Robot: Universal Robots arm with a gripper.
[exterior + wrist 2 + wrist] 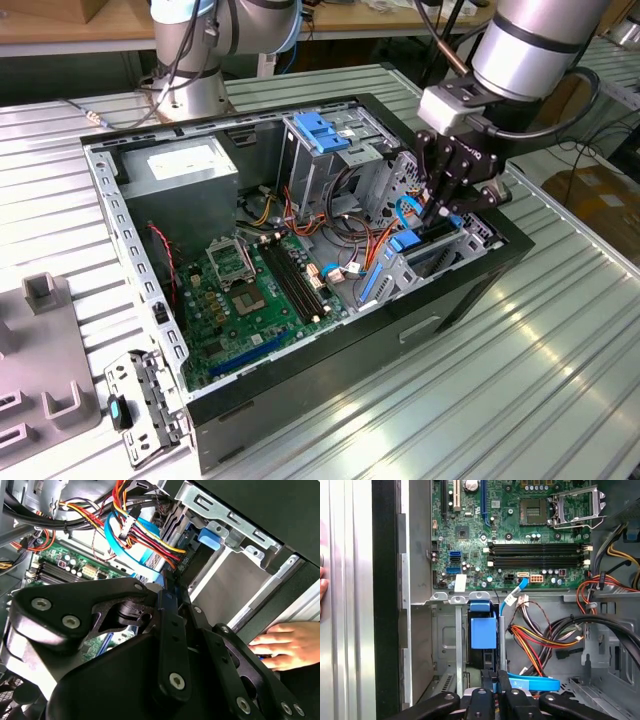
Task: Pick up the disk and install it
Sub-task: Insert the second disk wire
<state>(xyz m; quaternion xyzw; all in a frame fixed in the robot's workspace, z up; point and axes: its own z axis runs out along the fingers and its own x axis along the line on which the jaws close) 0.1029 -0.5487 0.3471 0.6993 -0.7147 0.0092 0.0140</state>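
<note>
Arm (pixel 540 40): silver-grey cylindrical link with a black band at the joint; black cables run alongside it. Wrist carries a light grey block, then the pincer (pixel 447 200). Pincer: matte black, built of flat linkage plates pinned together. In the second wrist view the plates (pixel 165 645) show round silver screw heads at each pivot.

You had: green circuit board (pixel 520 525); black case (pixel 470 290); blue tab (pixel 483 632) on the black disk (pixel 489 657); red, yellow and orange wires (pixel 540 640); ribbed silver table (pixel 520 380); black gripper (pixel 440 215).
</note>
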